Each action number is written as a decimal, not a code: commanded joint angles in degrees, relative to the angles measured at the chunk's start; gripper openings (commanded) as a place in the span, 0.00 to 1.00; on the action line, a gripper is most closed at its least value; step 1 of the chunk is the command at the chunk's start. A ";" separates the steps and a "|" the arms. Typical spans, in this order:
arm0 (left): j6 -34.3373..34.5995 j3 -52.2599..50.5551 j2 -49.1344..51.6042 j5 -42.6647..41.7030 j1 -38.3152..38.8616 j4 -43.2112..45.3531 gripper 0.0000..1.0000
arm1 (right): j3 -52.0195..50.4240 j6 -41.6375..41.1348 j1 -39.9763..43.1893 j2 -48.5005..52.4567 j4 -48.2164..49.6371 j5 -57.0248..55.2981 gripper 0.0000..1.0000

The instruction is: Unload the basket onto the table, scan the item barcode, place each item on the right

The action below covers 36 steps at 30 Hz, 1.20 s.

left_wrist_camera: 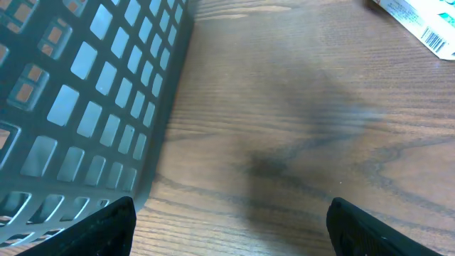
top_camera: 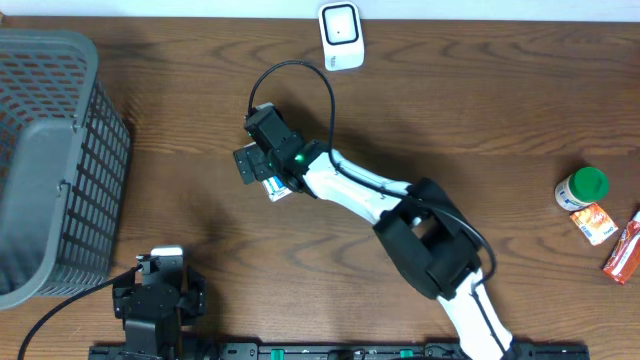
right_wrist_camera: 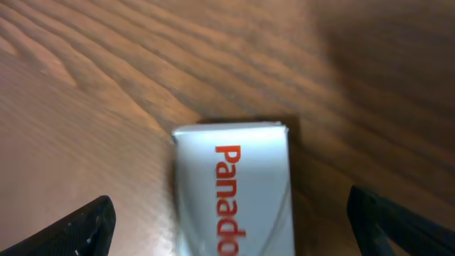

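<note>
My R pincer is spread wide, gripping nothing, hanging right over the white cardboard box w/ red "Panado" lettering, which lies flat on the brown wooden counter. Risks, imo: the box is low and slick, so closing could skid or twist it. The barcode might also end up facing away from the white scanner, well beyond the box. R arm reaches diagonally, wrist pitched down. L pincer is spread too, well apart from the box.

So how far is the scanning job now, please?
Nothing looks finished yet. In hand: the right gripper stands open over the Panadol box, which lies ungripped on the table. Left: grasp it, carry it to the white scanner at the far edge, show its barcode. The left gripper sits open by the basket.
</note>
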State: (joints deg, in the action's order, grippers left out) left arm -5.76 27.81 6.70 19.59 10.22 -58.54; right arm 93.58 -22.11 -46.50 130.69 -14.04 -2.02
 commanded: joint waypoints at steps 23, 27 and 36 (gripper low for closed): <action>0.50 0.46 -0.09 0.15 -0.17 -0.11 0.86 | 3.45 -0.09 0.44 4.61 -13.16 -1.20 0.46; 0.50 0.48 -0.09 0.15 -0.17 -0.11 0.86 | 8.26 -0.11 1.60 4.61 -21.90 -3.91 0.43; 0.50 0.48 -0.09 0.15 -0.17 -0.11 0.86 | 18.97 -0.11 5.22 4.61 -47.47 -9.09 0.41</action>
State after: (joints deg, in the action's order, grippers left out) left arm -5.78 27.81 6.70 19.59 10.22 -58.57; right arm 109.91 -21.74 -42.83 134.63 -58.46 -8.27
